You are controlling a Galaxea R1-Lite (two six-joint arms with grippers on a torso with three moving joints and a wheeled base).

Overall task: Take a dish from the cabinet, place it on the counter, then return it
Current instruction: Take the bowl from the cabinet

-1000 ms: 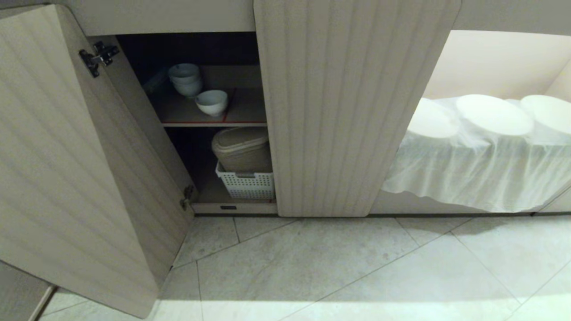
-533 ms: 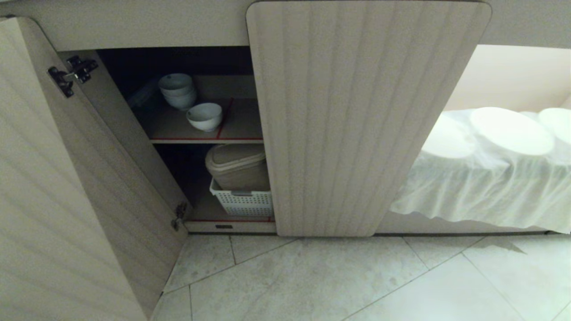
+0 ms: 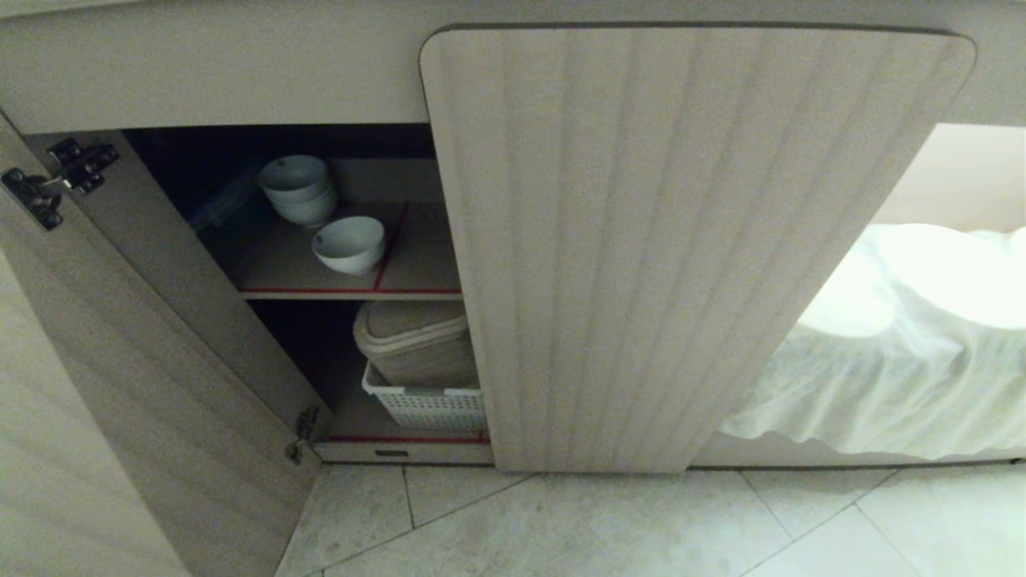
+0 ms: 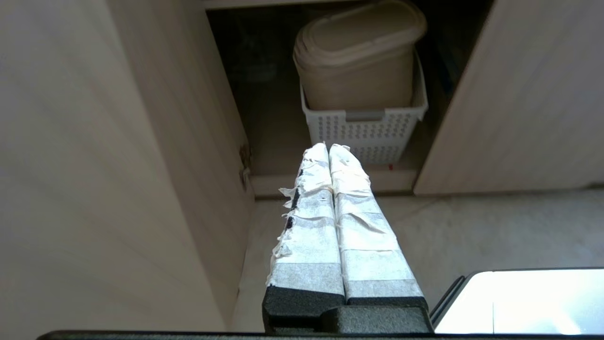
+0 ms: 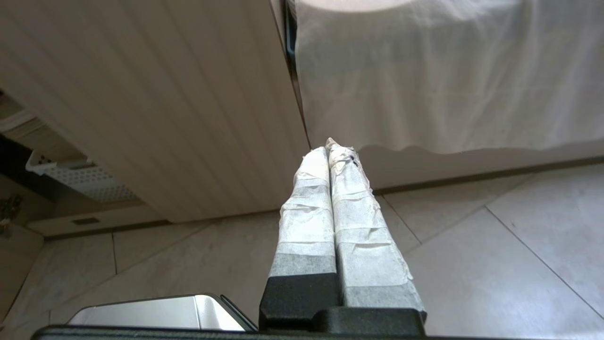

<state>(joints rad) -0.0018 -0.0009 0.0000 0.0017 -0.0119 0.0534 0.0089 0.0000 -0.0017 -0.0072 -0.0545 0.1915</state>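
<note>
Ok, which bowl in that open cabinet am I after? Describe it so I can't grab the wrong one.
Look into the cabinet through its open left door, to the upper shelf edged with red tape. The dish stands alone near the shelf's front, beside a red tape line. Unlike the stack of nested bowls behind it, it is a single white bowl.

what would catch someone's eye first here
The open cabinet at left, where a single white bowl sits on the red-edged shelf in front of a stack of bowls. Below them, a beige lidded bin stands in a white basket.
</note>
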